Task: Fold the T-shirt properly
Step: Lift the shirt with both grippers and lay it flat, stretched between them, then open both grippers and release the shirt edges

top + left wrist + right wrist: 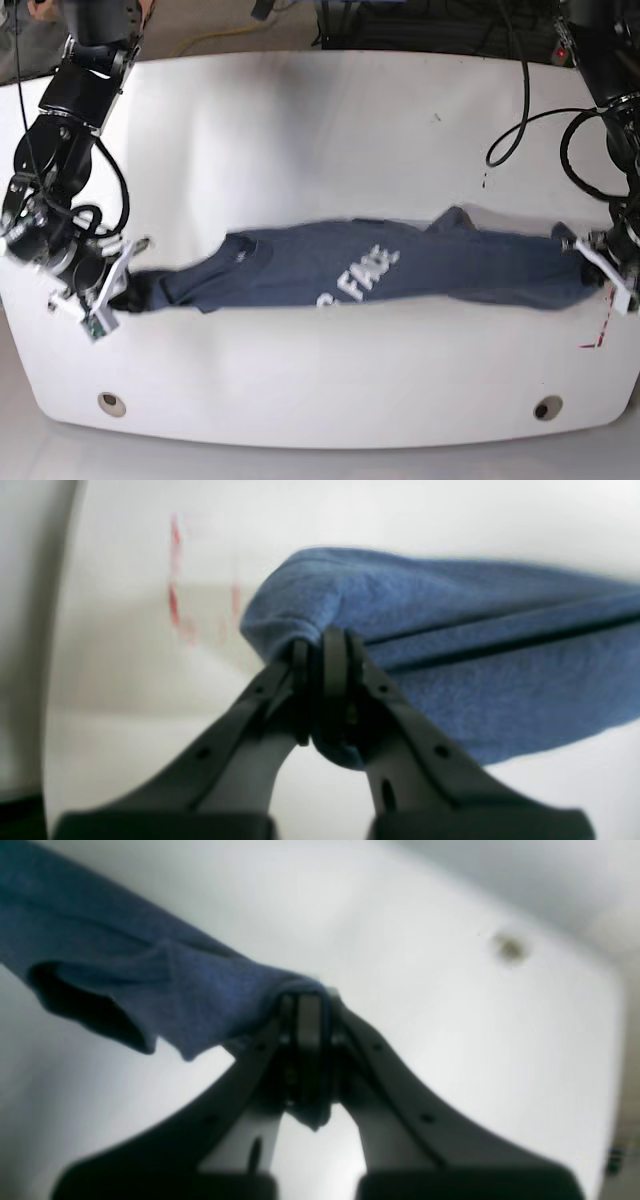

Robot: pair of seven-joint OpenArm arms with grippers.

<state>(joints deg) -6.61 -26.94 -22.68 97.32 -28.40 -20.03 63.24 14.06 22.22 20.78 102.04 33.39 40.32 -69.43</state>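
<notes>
Base view: T-shirt (370, 268) stretched across table (320, 120) centre | left gripper (603, 262) at right edge, jaws clamped on cloth | right gripper (112, 285) at lower left, jaws clamped on cloth, arm angled down.

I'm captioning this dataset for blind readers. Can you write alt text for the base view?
A dark blue T-shirt with white lettering is stretched taut between two robot arms above a white table. The right gripper pinches one end, the left gripper the other.
</notes>
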